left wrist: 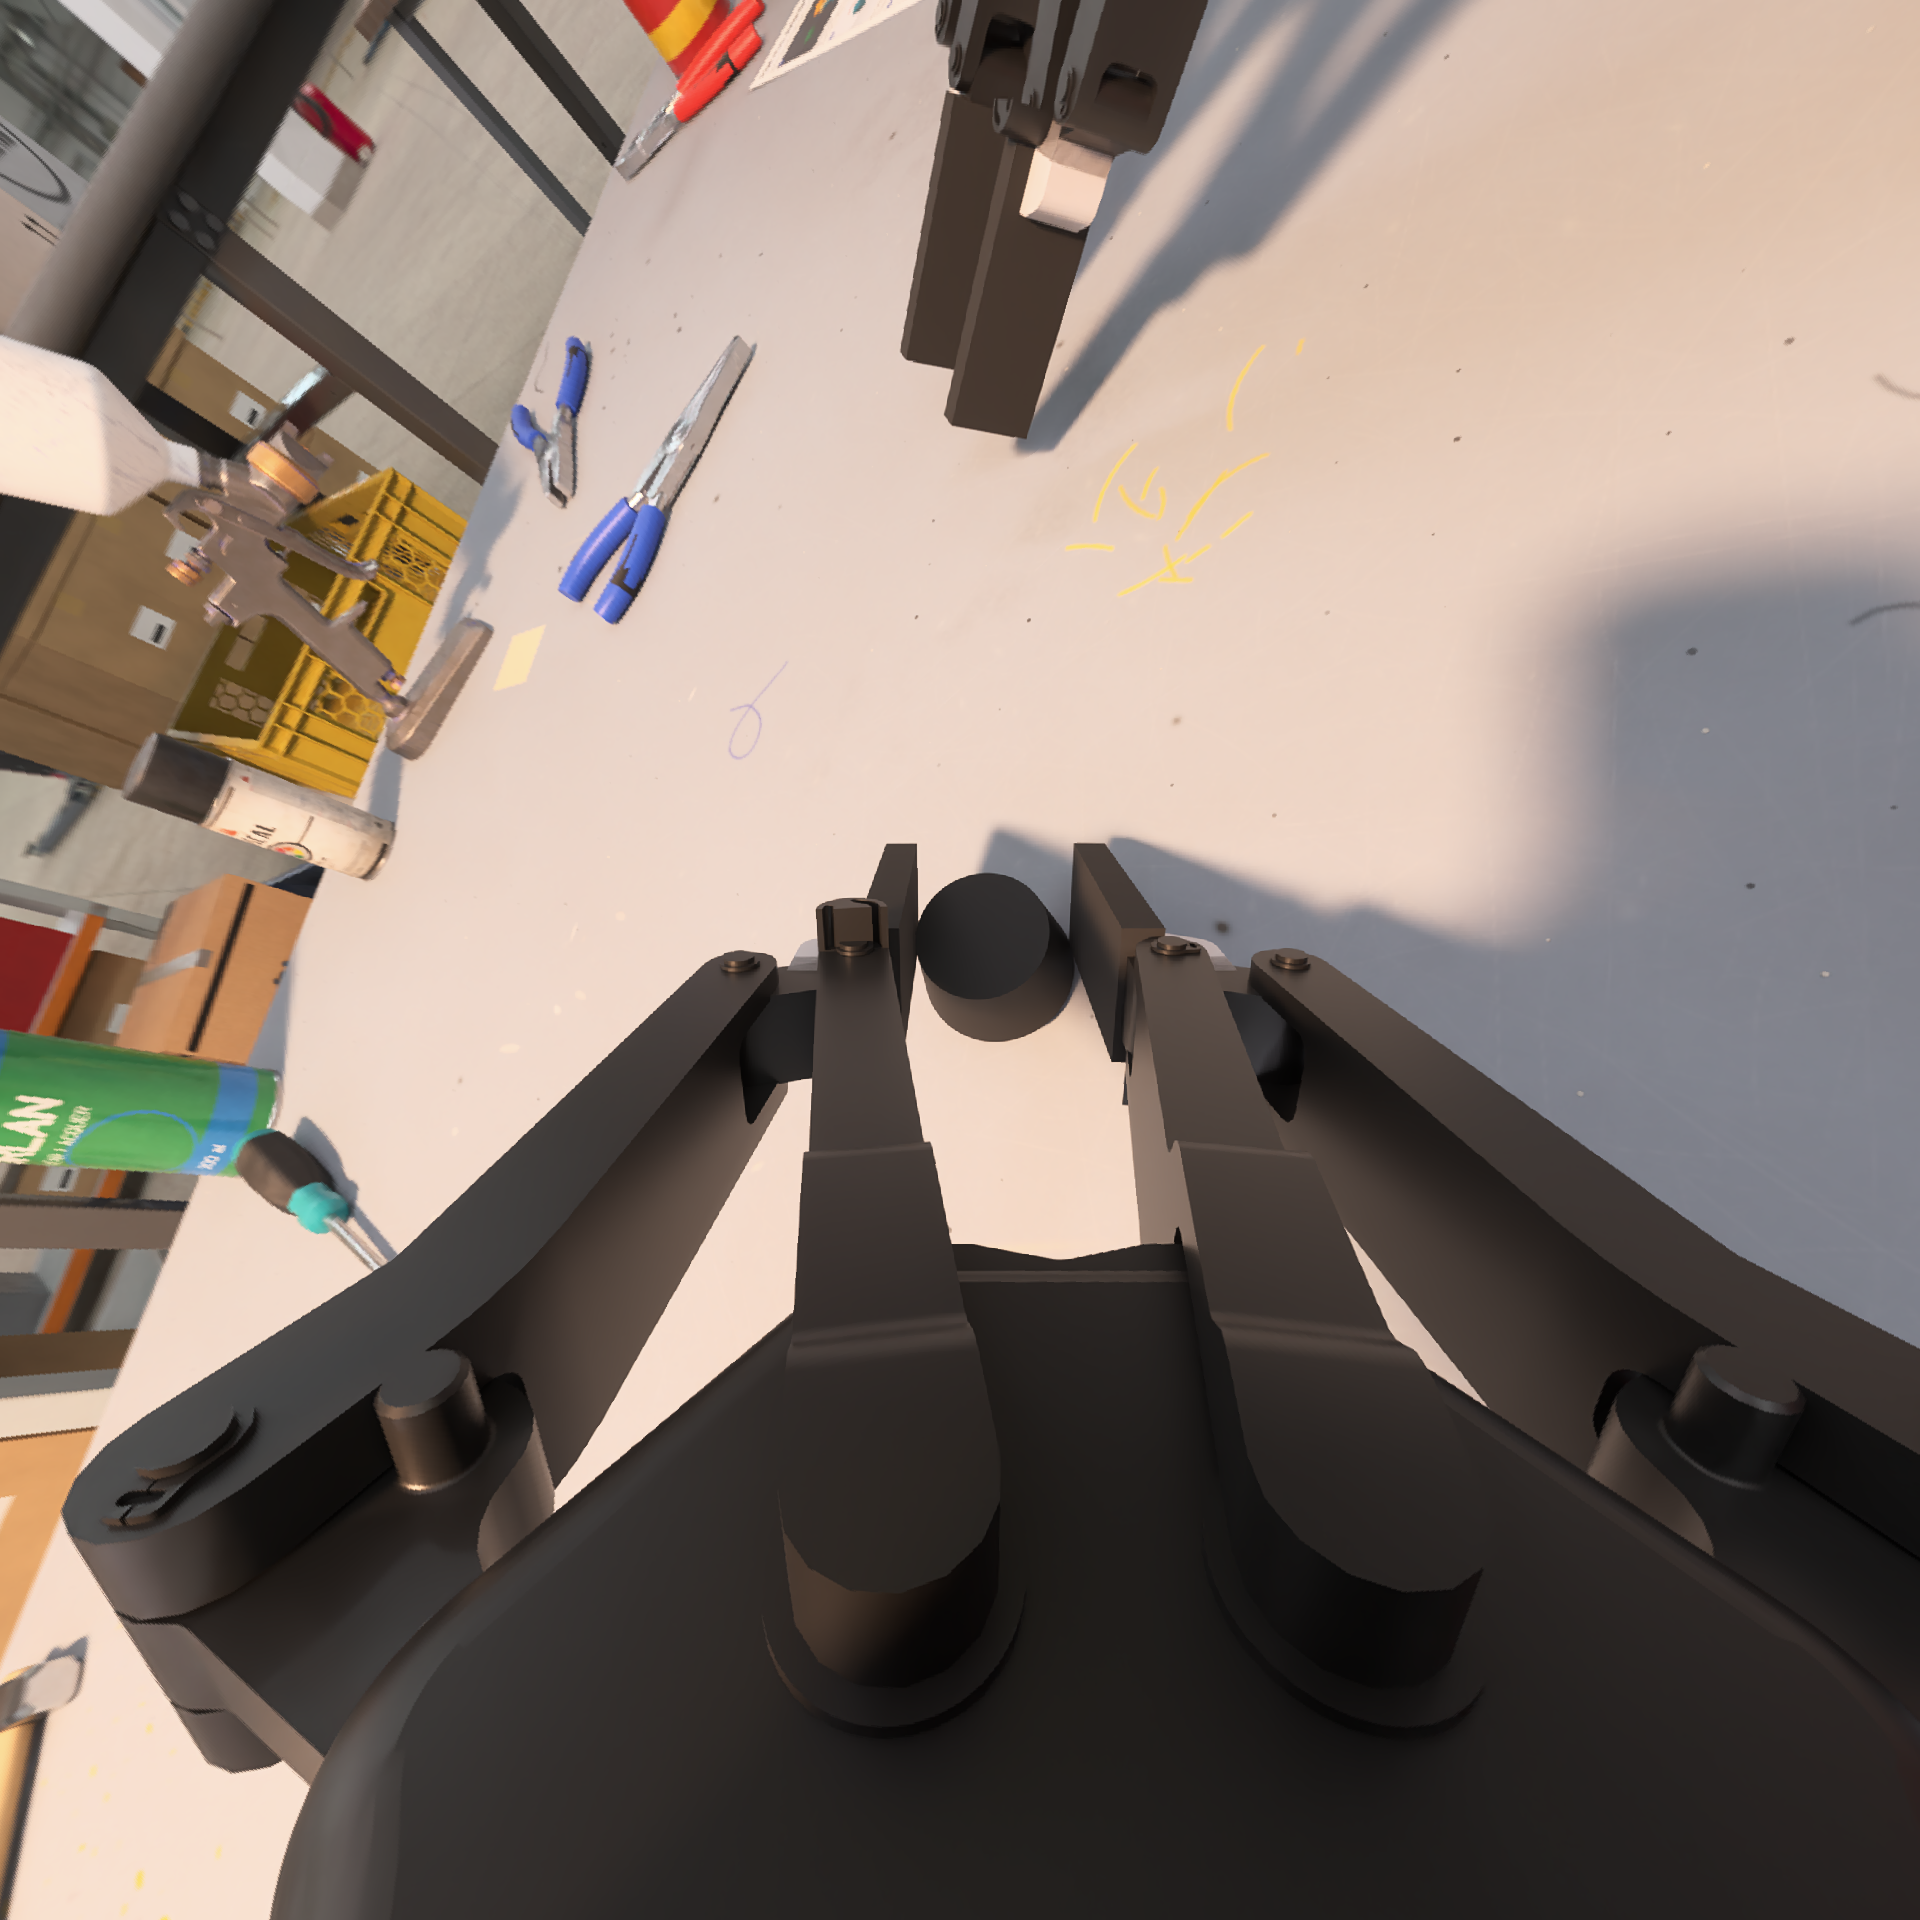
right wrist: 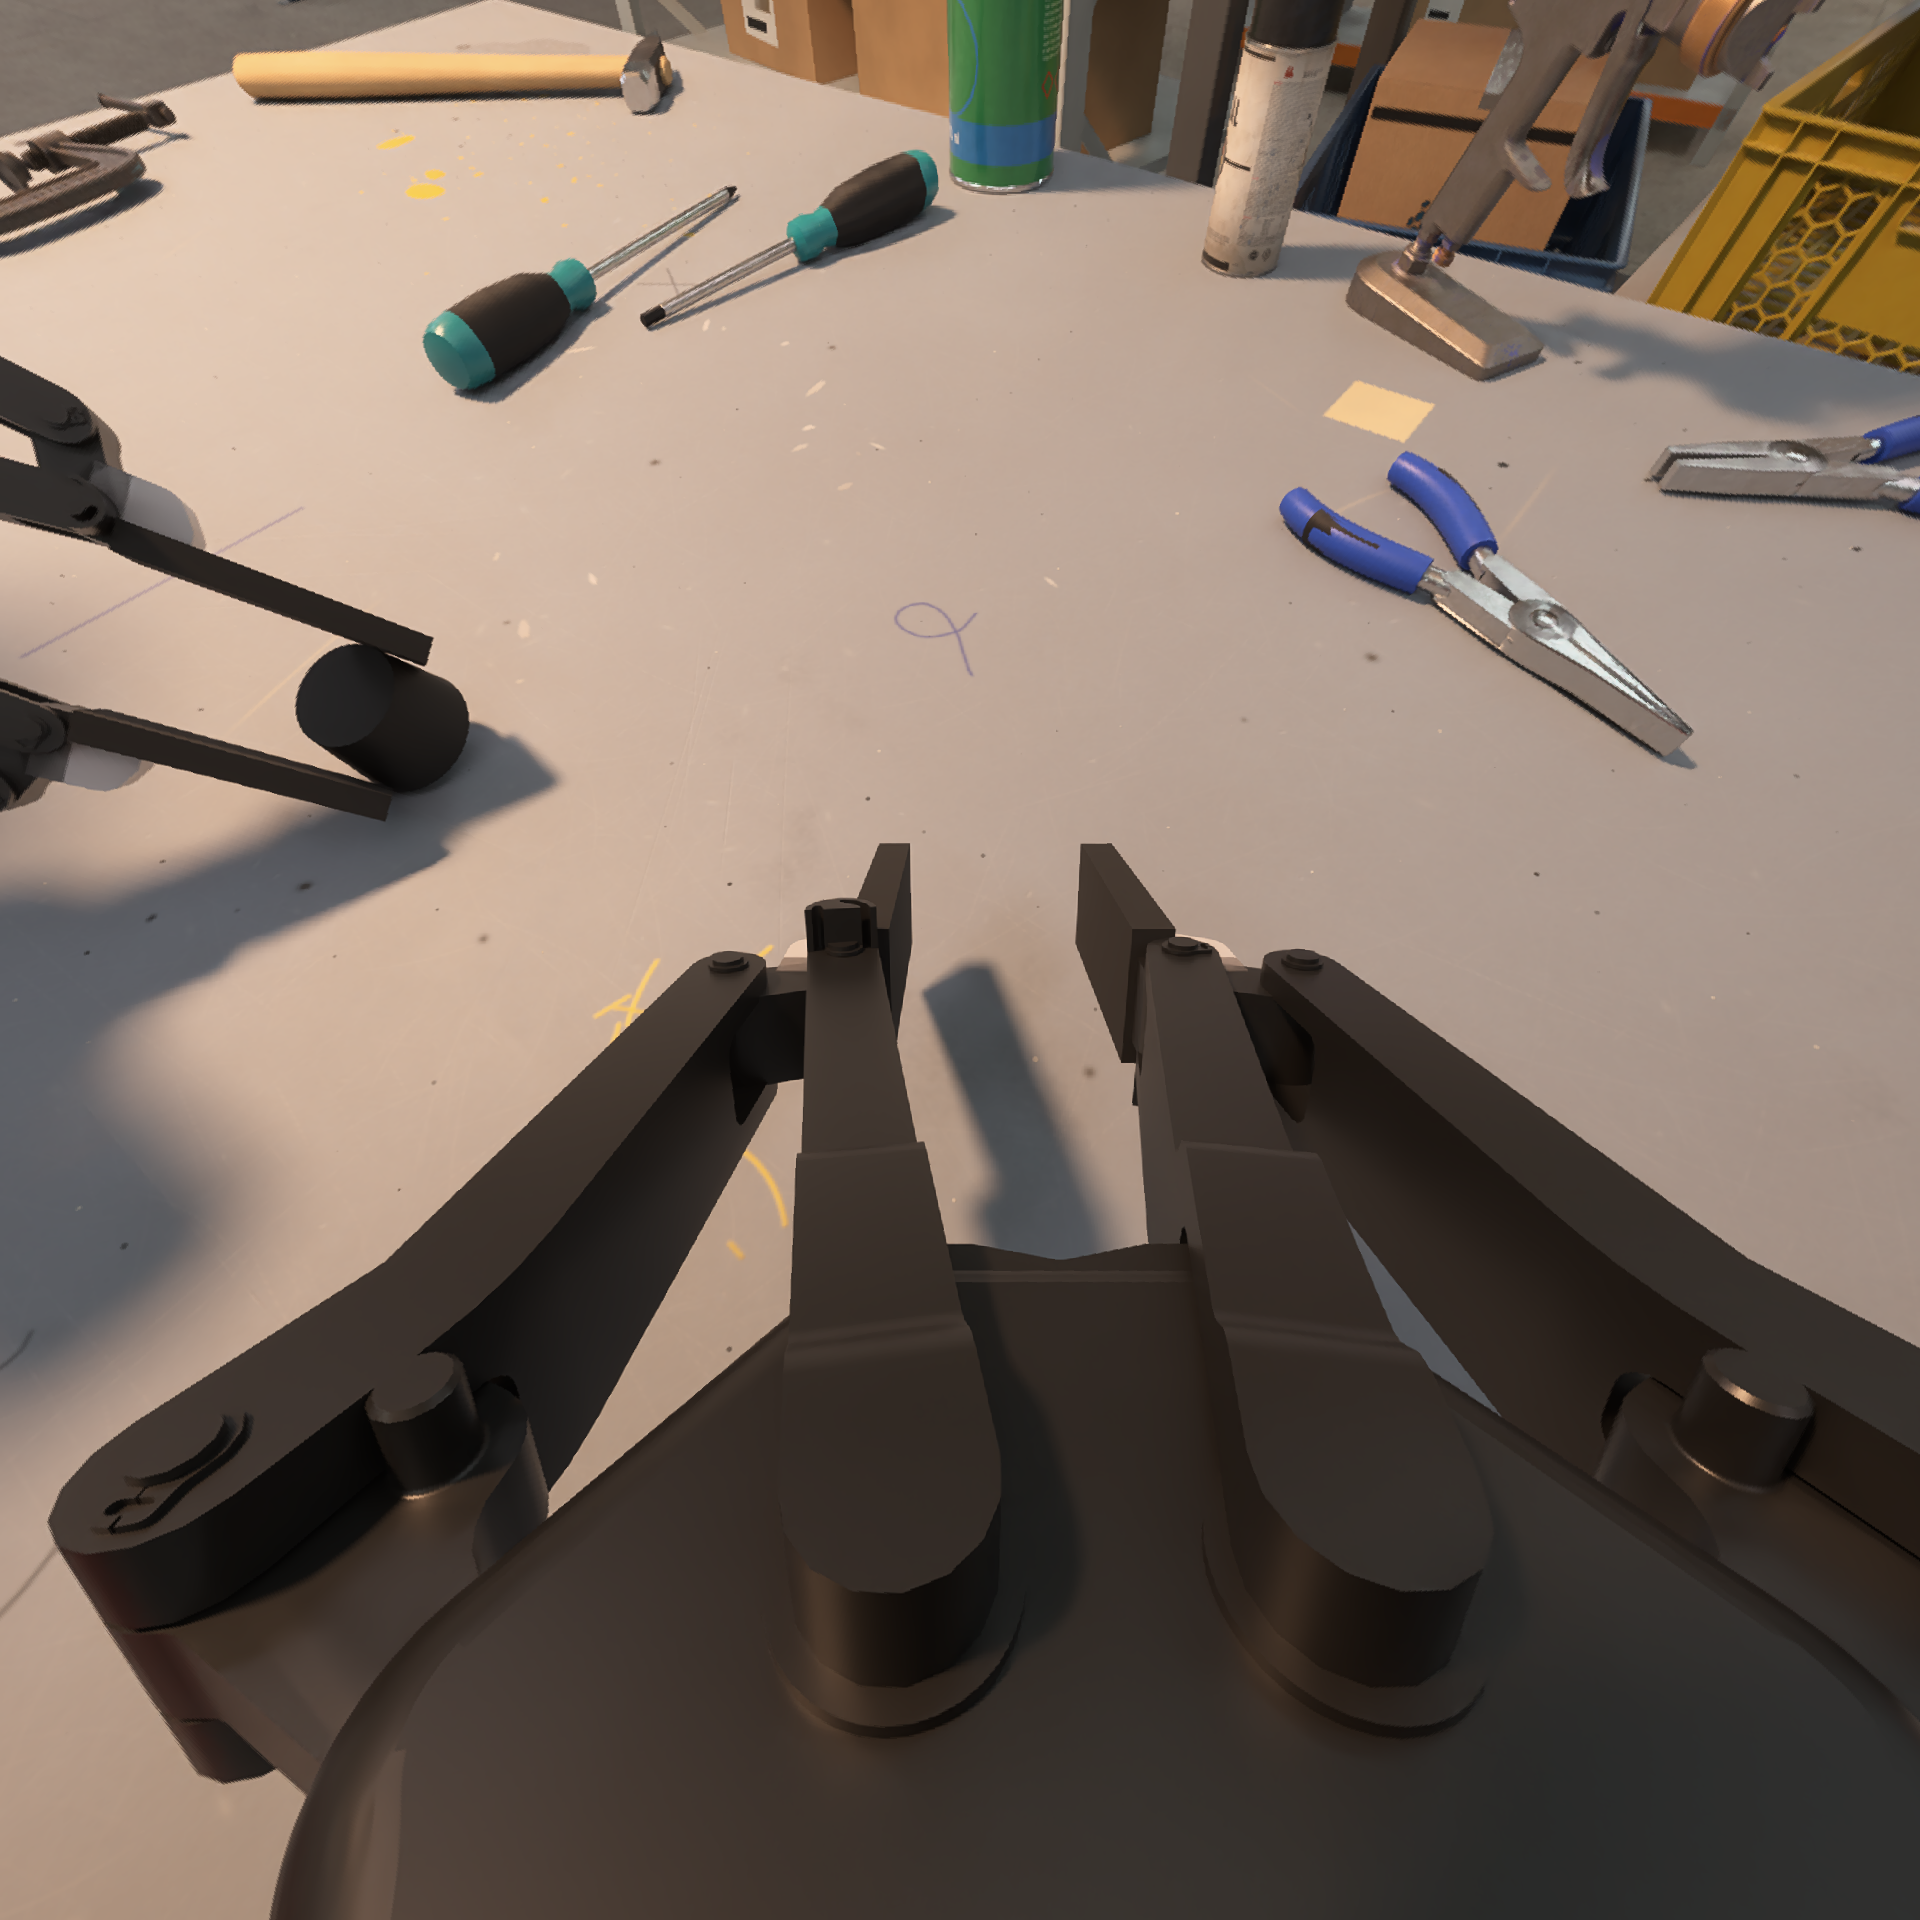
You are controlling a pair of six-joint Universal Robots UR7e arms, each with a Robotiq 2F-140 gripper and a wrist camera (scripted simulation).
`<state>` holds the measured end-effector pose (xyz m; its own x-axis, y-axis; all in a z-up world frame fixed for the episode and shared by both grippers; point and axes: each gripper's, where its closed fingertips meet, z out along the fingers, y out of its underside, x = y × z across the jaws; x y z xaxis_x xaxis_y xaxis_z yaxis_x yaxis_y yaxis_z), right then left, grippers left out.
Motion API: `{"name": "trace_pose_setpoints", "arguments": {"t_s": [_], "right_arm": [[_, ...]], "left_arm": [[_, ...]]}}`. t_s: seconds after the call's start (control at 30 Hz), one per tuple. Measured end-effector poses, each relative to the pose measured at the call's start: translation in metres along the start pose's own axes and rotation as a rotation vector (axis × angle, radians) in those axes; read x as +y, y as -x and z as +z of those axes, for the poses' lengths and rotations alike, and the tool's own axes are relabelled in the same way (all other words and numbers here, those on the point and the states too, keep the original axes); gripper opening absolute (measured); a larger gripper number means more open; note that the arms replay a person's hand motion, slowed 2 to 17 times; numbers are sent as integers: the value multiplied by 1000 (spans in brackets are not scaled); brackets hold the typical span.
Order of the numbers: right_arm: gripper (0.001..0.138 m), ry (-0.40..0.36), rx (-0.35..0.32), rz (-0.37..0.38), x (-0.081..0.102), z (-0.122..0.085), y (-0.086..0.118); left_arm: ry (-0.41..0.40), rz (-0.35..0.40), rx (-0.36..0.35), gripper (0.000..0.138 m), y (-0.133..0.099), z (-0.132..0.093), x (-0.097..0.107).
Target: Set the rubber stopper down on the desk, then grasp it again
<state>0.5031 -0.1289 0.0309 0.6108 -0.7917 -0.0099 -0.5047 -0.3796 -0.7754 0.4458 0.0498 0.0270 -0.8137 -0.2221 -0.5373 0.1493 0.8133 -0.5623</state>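
The rubber stopper (left wrist: 982, 951) is a short black cylinder held tilted just above the desk. In the left wrist view it sits between my left gripper's (left wrist: 992, 894) fingertips, and both pads touch its sides. The right wrist view shows the stopper (right wrist: 390, 717) at the left, pinched between the left gripper's (right wrist: 405, 727) two flat fingers, with its shadow right beside it on the desk. My right gripper (right wrist: 992, 894) is open and empty, low over bare desk to the right of the stopper. It also shows at the top of the left wrist view (left wrist: 966, 390).
Long blue-handled pliers (right wrist: 1475, 592) and a second blue-handled pair (right wrist: 1787, 468) lie to the right. Two teal-and-black screwdrivers (right wrist: 520, 312), a hammer (right wrist: 436, 73), a green can (right wrist: 1003, 94), a white spray can (right wrist: 1257, 156) and a spray gun stand (right wrist: 1444, 307) line the far edge, with a yellow crate (right wrist: 1818, 208) beyond it.
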Motion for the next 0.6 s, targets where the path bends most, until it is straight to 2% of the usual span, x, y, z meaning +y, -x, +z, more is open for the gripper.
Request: {"name": "trace_pose_setpoints", "arguments": {"t_s": [0.3,0.6], "right_arm": [[43,37,-24,38,5,-5,8],[46,124,-59,91,17,-9,18]], "left_arm": [[10,-110,121,40,-8,-4,3],[16,-188,232,40,-19,-9,4]]}}
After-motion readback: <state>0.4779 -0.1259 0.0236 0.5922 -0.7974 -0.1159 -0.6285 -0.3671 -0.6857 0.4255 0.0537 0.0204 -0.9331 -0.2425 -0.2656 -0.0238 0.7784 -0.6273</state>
